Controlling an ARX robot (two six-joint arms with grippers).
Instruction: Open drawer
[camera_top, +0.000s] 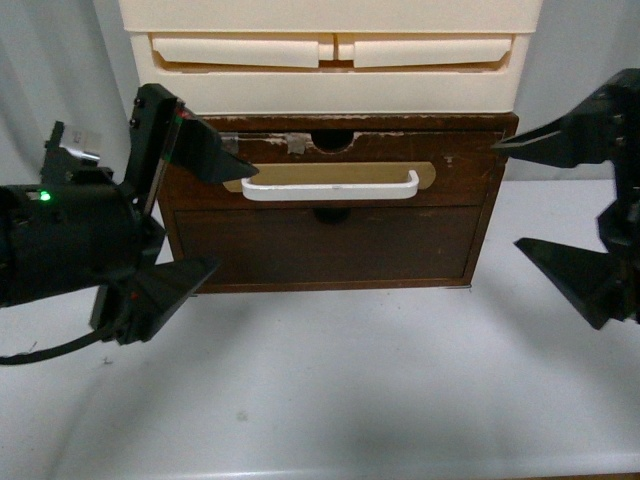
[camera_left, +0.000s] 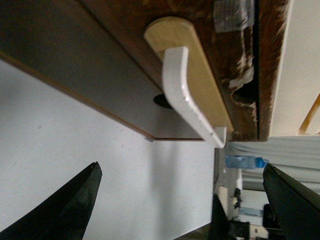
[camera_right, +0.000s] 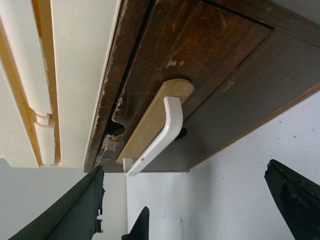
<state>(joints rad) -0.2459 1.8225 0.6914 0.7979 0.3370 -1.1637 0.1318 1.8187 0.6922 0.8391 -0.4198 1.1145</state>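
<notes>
Nothing of the opening itself is done yet. The wide dark brown wooden drawer (camera_top: 460, 165) sits at 12 o'clock on the white bench (camera_top: 350, 400), under the cream plastic drawers (camera_top: 330, 90) and above a plain dark brown panel (camera_top: 330, 245). Its front looks flush with the cabinet frame, so I judge it fully shut.

The approach looks close to finished. The left gripper (camera_top: 235, 217) is at the 9 o'clock end of the white bar handle (camera_top: 330, 190). Its jaws are spread wide and hold nothing. The upper tip is just beside the handle's corner, over the tan oval plate (camera_top: 425, 172), but I cannot tell whether it touches. The left wrist view shows the handle ahead of the jaws and not between them.

The right gripper (camera_top: 507, 195) hangs off the drawer's 3 o'clock edge. Its jaws are also wide apart and empty, well away from the handle.

What is left is the whole working part: get jaws around or behind the bar, close on it, then pull the drawer out towards 6 o'clock.
</notes>
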